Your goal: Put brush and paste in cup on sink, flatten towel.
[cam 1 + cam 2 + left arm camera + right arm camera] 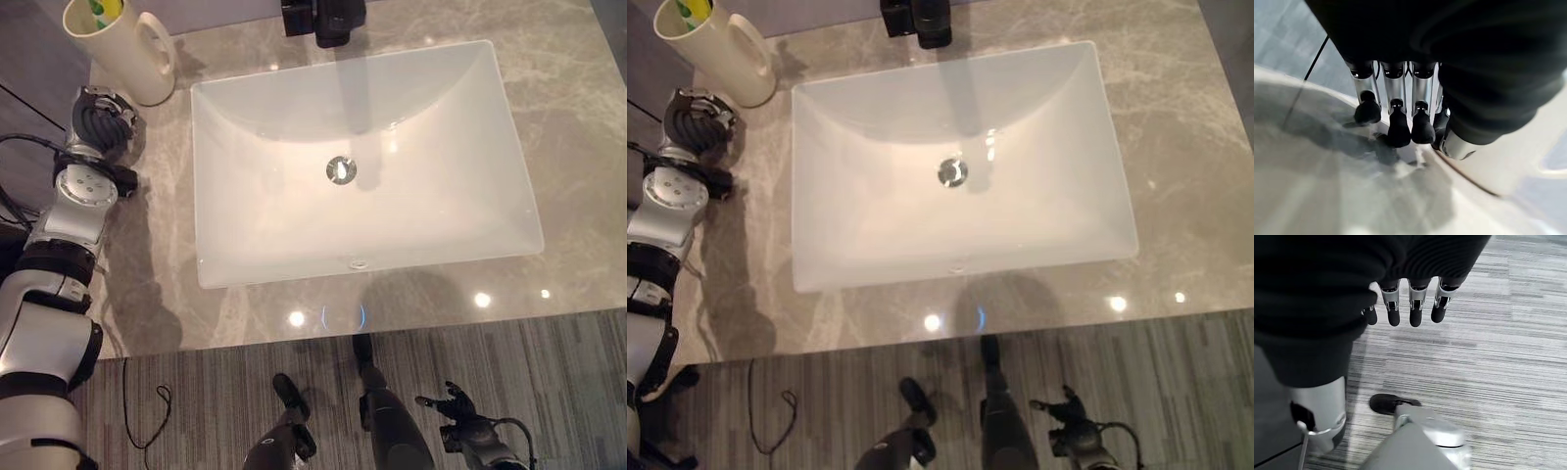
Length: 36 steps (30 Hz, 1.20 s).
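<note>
Silver-grey arms, black bands; dark ribbed wrist covers — silver fingers, dark-tipped

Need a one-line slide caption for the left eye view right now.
Left hand rests on the countertop beside the cream cup, left of the white sink.

Grey marble bench with a white rectangular sink set in its middle, cream cup with a handle standing at the far left corner, black tap behind the sink

The cup and faucet are cut off.
</note>
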Motion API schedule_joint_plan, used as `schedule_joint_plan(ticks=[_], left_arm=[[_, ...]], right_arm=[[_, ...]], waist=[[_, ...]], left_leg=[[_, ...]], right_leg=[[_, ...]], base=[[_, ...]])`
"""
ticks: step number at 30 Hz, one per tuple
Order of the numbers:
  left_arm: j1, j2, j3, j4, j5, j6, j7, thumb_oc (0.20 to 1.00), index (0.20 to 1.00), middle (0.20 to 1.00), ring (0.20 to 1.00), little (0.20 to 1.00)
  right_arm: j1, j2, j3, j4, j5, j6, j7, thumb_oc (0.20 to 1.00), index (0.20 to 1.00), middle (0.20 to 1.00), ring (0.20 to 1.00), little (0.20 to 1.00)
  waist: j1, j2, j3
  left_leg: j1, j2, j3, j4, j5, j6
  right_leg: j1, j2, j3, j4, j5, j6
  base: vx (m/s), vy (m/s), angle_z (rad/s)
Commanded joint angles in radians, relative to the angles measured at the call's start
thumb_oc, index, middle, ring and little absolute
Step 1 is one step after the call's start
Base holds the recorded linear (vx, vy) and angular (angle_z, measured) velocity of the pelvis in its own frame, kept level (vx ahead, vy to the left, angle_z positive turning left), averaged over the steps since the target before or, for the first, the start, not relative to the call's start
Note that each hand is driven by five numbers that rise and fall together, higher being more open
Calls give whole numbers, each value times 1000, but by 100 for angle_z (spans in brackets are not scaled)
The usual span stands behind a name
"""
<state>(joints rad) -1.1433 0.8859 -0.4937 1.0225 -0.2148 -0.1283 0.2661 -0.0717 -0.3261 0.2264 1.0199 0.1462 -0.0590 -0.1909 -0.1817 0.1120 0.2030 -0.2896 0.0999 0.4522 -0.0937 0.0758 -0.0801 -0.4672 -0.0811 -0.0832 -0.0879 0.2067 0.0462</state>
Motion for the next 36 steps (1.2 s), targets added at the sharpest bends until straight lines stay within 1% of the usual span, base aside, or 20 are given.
schedule_joint_plan(ticks=[1,2,3,6,7,10,11,12,14,17,19,22,23,24,26,29,31,36], left_arm=[[-79,52,15,47,18,-10,16,200,200,200,200,200],[-96,56,-9,28,37,-14,22,200,200,200,200,200],[-104,56,-19,19,52,-19,27,200,200,200,200,200],[-138,61,-56,33,119,-18,64,200,200,200,200,200],[-157,77,-79,47,180,-14,92,200,200,200,200,200],[-194,123,-142,50,305,-2,134,200,200,200,200,200],[-228,151,-201,41,400,17,172,200,200,200,200,200],[-234,179,-236,23,465,21,189,200,200,200,200,200],[-232,184,-236,9,471,17,196,200,200,200,200,200],[-247,171,-261,13,508,21,212,200,200,200,200,200],[-276,145,-300,34,543,24,222,200,200,200,200,200],[-299,122,-322,31,569,32,247,200,200,200,200,200],[-308,85,-317,43,560,33,244,200,200,200,200,200],[-309,84,-318,43,560,33,244,200,200,200,200,200],[-325,42,-310,51,543,29,242,200,200,200,200,200],[-329,25,-307,52,537,26,240,200,200,200,200,200],[-322,-3,-283,77,520,32,239,200,200,200,200,200],[-320,-33,-263,120,510,45,232,200,200,200,200,200]], right_arm=[[5,-31,-9,-1,34,-17,-12,1000,1000,1000,1000,1000],[15,-28,-13,5,31,-18,-15,1000,1000,1000,1000,1000],[25,-25,-14,17,25,-18,-15,1000,1000,1000,1000,1000],[37,-23,-14,21,27,-30,-16,1000,1000,1000,1000,1000],[42,-24,-13,13,37,-43,-20,1000,1000,1000,1000,1000],[52,-23,-7,3,34,-58,-24,1000,1000,1000,1000,1000],[56,-27,0,-6,32,-65,-26,1000,1000,1000,1000,1000],[61,-33,2,-26,32,-78,-27,1000,1000,1000,1000,1000],[67,-37,6,-37,29,-84,-26,1000,1000,1000,1000,1000],[68,-48,7,-38,27,-93,-28,1000,1000,1000,1000,1000],[67,-59,10,-39,19,-96,-38,1000,1000,1000,1000,1000],[55,-61,17,-28,22,-101,-46,1000,1000,1000,1000,1000],[57,-61,27,-42,17,-101,-48,1000,1000,1000,1000,1000],[58,-62,27,-42,16,-101,-48,1000,1000,1000,1000,1000],[63,-57,32,-49,17,-101,-46,1000,1000,1000,1000,1000],[71,-54,29,-63,17,-101,-51,1000,1000,1000,1000,1000],[74,-44,31,-49,16,-99,-54,1000,1000,1000,1000,1000],[77,-39,25,-11,16,-89,-60,1000,1000,1000,1000,1000]], waist=[[-25,-5,45],[-30,-8,43],[-28,-5,39],[-36,-12,41],[-44,-16,42],[-45,-23,41],[-46,-24,39],[-45,-27,39],[-44,-28,39],[-49,-30,37],[-58,-32,33],[-63,-31,31],[-68,-30,28],[-68,-30,28],[-74,-31,28],[-79,-32,28],[-82,-34,28],[-76,-31,28]], left_leg=[[32,51,-97,6,42,-81],[29,54,-90,6,42,-83],[44,59,-97,6,15,-92],[46,65,-89,6,16,-94],[40,69,-82,6,18,-96],[32,77,-70,6,21,-102],[28,81,-66,6,23,-104],[28,85,-59,6,24,-107],[27,86,-58,6,26,-108],[25,90,-55,6,26,-109],[26,92,-55,6,24,-109],[22,92,-56,6,22,-109],[20,90,-52,6,18,-108],[20,90,-52,6,18,-108],[24,90,-51,6,17,-108],[27,91,-49,6,13,-107],[32,90,-43,6,11,-105],[47,90,-39,6,8,-103]], right_leg=[[56,-42,-38,1,8,98],[50,-39,-32,1,10,98],[61,-33,-23,1,-11,109],[51,-27,-13,1,-8,108],[42,-21,-6,1,-3,109],[27,-14,4,1,2,109],[23,-12,6,1,4,109],[20,-8,8,1,5,111],[17,-5,10,1,4,111],[13,-4,11,1,3,111],[11,0,13,1,3,111],[5,-1,14,1,5,113],[1,-2,14,1,7,114],[1,-2,15,1,7,114],[1,-2,15,1,7,113],[2,0,20,1,7,111],[1,2,23,1,8,110],[11,3,21,1,6,110]], base=[[-81,-44,-2],[99,8,-2],[100,4,-2],[28,-3,-2],[-18,-19,-5],[-3,-16,-18],[13,-20,-23],[15,-21,-14],[11,-15,-13],[4,-5,-2],[0,0,0],[0,0,0],[0,0,0],[0,0,0],[0,0,0],[0,0,0],[5,5,-2],[5,0,-4]])
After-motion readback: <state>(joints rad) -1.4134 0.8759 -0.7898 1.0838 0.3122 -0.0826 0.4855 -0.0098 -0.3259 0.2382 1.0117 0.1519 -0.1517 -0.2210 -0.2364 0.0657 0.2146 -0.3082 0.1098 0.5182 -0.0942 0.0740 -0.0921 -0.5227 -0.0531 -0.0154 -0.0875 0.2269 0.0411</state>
